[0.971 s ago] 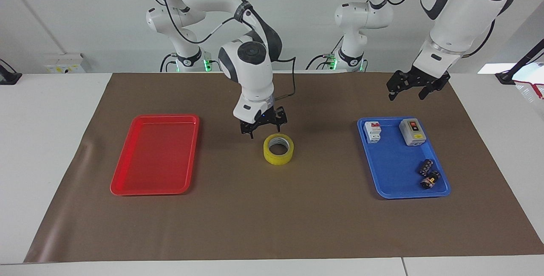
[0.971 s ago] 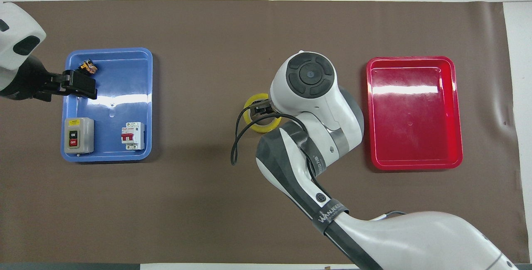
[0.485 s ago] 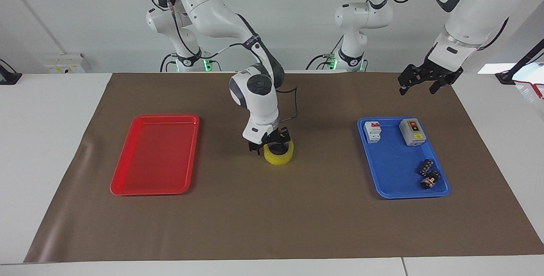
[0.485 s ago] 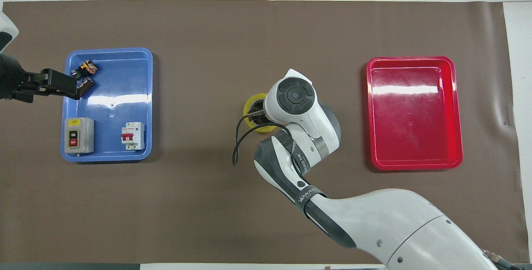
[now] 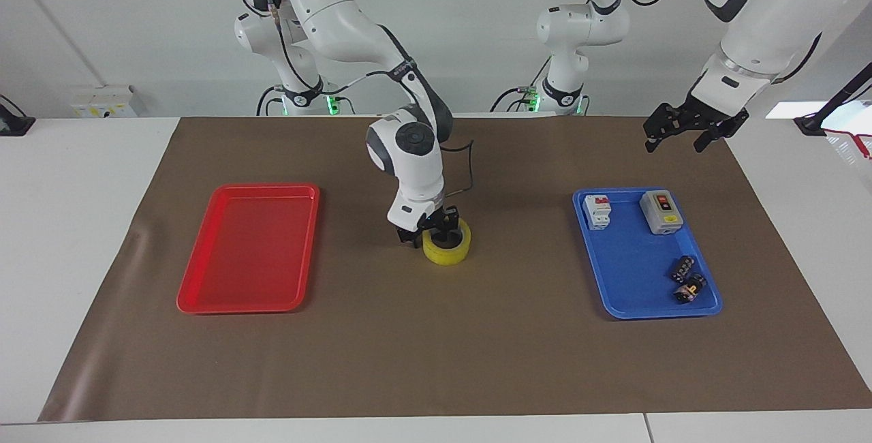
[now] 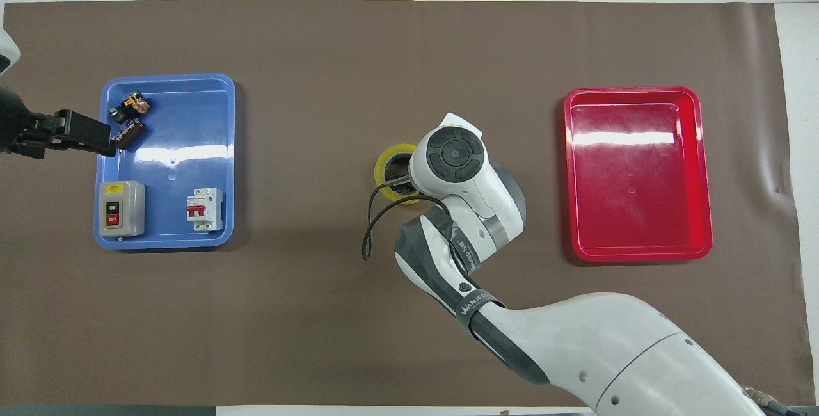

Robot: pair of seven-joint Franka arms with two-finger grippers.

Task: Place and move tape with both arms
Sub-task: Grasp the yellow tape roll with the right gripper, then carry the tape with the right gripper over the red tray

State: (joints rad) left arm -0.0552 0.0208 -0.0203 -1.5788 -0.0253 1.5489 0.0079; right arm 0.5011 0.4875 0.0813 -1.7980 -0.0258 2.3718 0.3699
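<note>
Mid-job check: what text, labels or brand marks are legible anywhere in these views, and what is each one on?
"ON" and "OFF": on the grey switch box in the blue tray, overhead view.
"WANJEED": my uncertain reading of the band on the right arm.
Yellow label above the box's buttons: too small to read.
Circuit breaker markings: too small to read.
Tape: no print visible.

A white table [image 5: 82, 238] is carrying a brown mat [image 5: 436, 347] across its middle. A plain white wall [image 5: 136, 20] is rising past the table's robot end, bearing a small white wall box [image 5: 102, 100] low down.
</note>
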